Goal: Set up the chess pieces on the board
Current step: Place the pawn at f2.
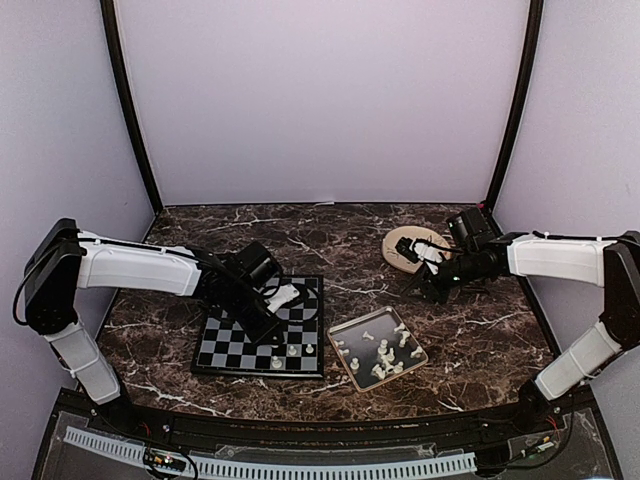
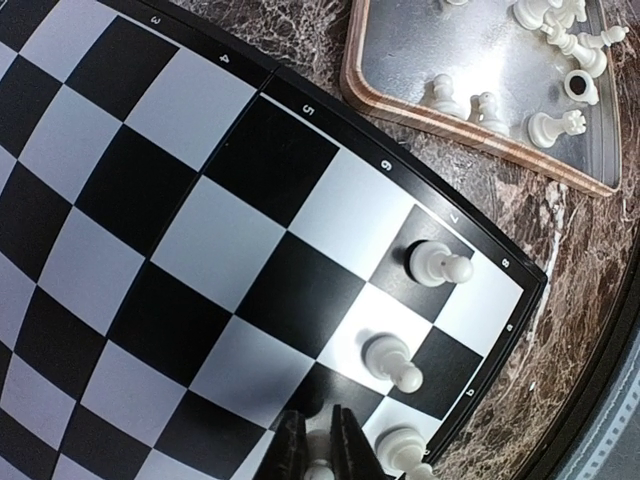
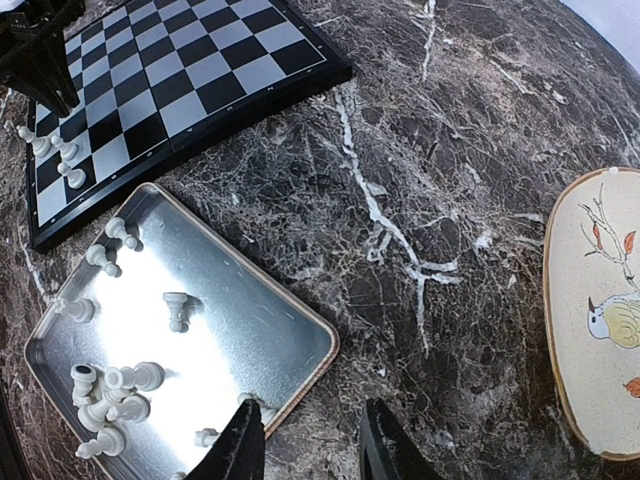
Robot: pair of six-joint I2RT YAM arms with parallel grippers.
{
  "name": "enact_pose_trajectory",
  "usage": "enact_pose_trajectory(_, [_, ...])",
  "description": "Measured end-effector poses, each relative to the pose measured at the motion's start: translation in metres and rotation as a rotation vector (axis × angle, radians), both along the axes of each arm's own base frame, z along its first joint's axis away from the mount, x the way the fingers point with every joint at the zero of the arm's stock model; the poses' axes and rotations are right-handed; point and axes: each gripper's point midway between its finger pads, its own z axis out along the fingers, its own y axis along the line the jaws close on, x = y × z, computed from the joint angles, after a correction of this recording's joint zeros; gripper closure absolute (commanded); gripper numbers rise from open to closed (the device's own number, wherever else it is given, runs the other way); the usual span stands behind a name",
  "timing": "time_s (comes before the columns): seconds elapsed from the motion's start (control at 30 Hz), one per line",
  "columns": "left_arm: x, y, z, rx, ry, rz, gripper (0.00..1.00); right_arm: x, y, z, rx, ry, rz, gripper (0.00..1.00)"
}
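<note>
Pawn point(image 2: 318, 468) at the corner of the board point(image 2: 200, 250)
Left pincer point(image 2: 318, 415) grips it, bottom of frame; a sideways nudge could topple the neighbour pawn point(image 2: 400, 445). Right pincer point(image 3: 312, 440) half-open, empty.

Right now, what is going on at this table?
The left hand is closed on a white piece over the near right corner of the board, beside three pawns already standing there. The right hand is open and empty above the marble table, next to the tray, where many pieces lie.
</note>
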Motion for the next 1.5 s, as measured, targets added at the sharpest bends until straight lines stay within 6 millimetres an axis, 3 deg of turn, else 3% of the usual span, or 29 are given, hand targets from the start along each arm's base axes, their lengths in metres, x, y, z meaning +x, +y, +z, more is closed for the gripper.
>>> enact_pose_trajectory(0.7, [-0.002, -0.008, -0.007, -0.028, 0.026, -0.010, 0.86, -0.002, 0.002, -0.001, 0.008, 0.011, 0.009, 0.66])
enact_pose_trajectory(1.27, [-0.001, -0.003, -0.011, -0.007, 0.017, 0.004, 0.66, -0.003, 0.001, -0.003, -0.002, 0.033, 0.011, 0.65])
enact_pose_trajectory(1.37, [0.003, -0.003, -0.002, -0.012, -0.010, 0.007, 0.60, 0.000, 0.005, 0.004, -0.010, 0.041, 0.025, 0.64])
enact_pose_trajectory(1.5, [0.016, -0.008, 0.031, -0.067, -0.095, 0.013, 0.55, 0.007, 0.020, 0.021, -0.023, 0.014, 0.075, 0.64])
